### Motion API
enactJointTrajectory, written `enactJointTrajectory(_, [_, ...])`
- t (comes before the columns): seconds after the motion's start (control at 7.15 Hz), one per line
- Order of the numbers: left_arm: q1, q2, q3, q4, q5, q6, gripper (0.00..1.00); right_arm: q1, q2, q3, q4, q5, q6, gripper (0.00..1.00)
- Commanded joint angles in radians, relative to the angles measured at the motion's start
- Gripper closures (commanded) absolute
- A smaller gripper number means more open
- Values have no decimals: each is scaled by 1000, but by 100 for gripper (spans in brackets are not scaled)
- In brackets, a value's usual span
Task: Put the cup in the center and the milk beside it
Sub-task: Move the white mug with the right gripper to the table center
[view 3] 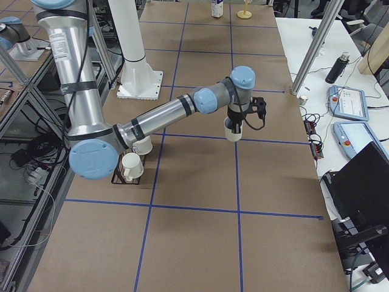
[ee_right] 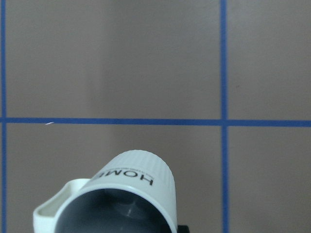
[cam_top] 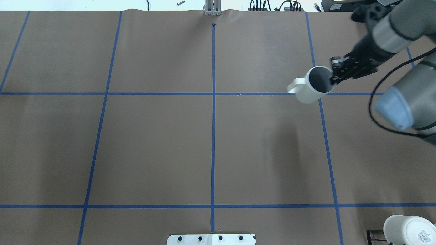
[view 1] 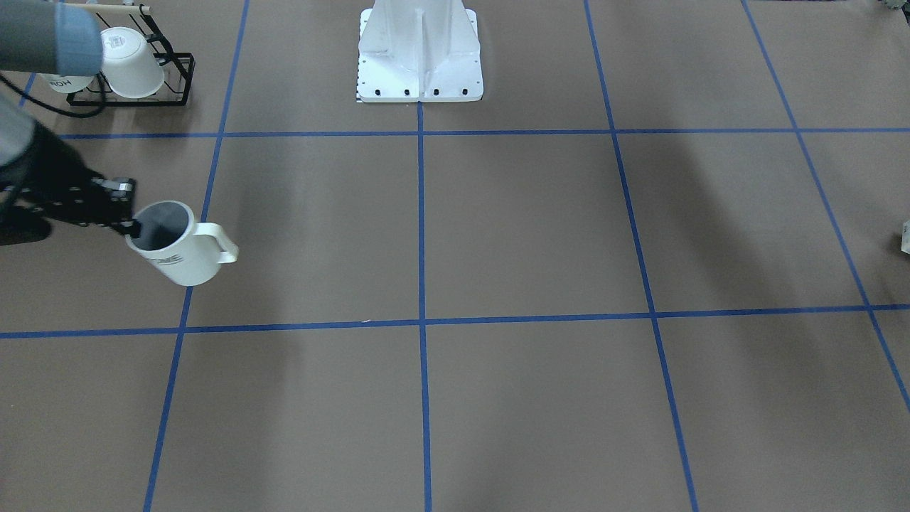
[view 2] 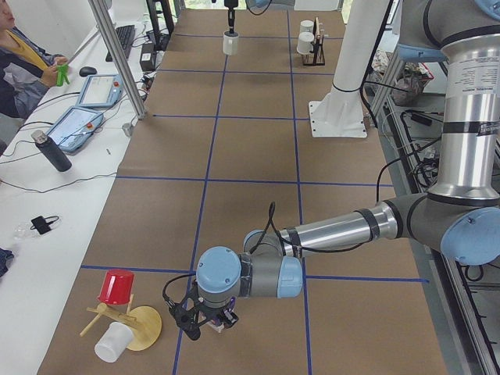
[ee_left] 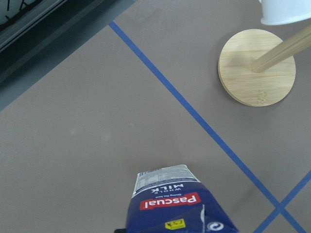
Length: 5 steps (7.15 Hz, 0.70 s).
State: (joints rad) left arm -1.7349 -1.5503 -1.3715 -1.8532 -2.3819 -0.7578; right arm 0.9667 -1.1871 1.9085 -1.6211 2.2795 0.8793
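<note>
Right claw (cam_top: 335, 75) pinches the cup (cam_top: 310, 89) by its rim, lifted and tilted, handle pointing left toward the center (cam_top: 213, 94), which lies well left along the tape line (cam_top: 265, 94). Left claw (view 2: 208, 322) sits by the milk (ee_left: 170, 204) at the bench's (cam_top: 153, 153) left end; whether it grips cannot be told.

Right arm (cam_top: 391, 30) in from the right side, reaching toward the far half of the table (cam_top: 153, 143), wrist angled down. Right gripper (cam_top: 333, 79) clamped on the rim of the cup (cam_top: 310, 90), which is held tilted, off the table. Left arm (view 2: 336, 229) stretched low at the far left end, wrist turned down. Left gripper (view 2: 205, 322) pointing downward; jaw state not readable.
</note>
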Motion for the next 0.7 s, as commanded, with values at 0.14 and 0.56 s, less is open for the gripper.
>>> enactJointTrajectory(0.14, [5,-28,-107,64,-53,-112,63,-303,153,-15,7,-193,303,100])
enactJointTrajectory(0.56, [108,-158,-352,384,-42,-227,63,-387,225,-101,10,-274,339,100])
